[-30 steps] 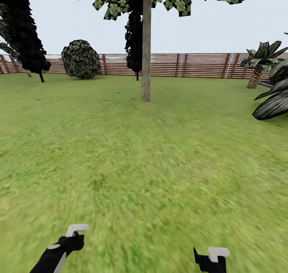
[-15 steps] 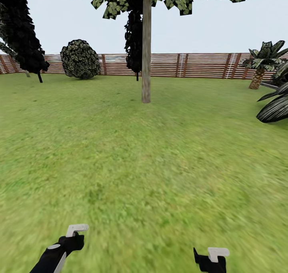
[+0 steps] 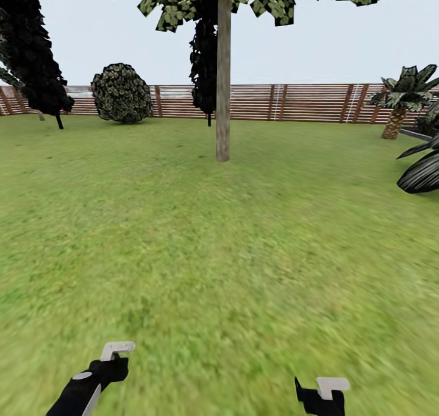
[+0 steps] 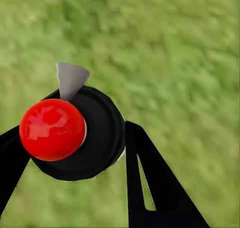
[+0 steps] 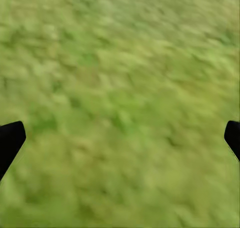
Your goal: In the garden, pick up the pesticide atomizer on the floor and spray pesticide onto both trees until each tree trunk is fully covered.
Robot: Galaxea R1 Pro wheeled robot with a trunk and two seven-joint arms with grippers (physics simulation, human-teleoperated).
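Note:
A tree trunk (image 3: 223,75), pale grey-tan and straight, rises from the lawn straight ahead in the head view, with leaves only at the top. The pesticide atomizer (image 4: 75,135) has a black round body, a red ball on top and a small grey nozzle. My left gripper (image 4: 75,155) is shut on it, with a black finger on each side. That left gripper (image 3: 111,365) is low at the view's left, over grass. Low at the right, my right gripper (image 3: 318,396) is open; in its wrist view the right gripper (image 5: 120,138) has nothing but grass between its tips.
A brown slatted fence (image 3: 299,102) closes the far side. Black narrow trees (image 3: 33,56) stand at the left and behind the trunk, a round shrub (image 3: 122,92) by the fence, a palm (image 3: 399,102) and dark fronds (image 3: 421,173) at the right. Green grass floor (image 3: 231,251) lies between.
The whole head view has shifted: the trunk's base sits slightly lower and the right-hand plants have slid outward, so the camera has moved toward the tree. Both arms keep their pose.

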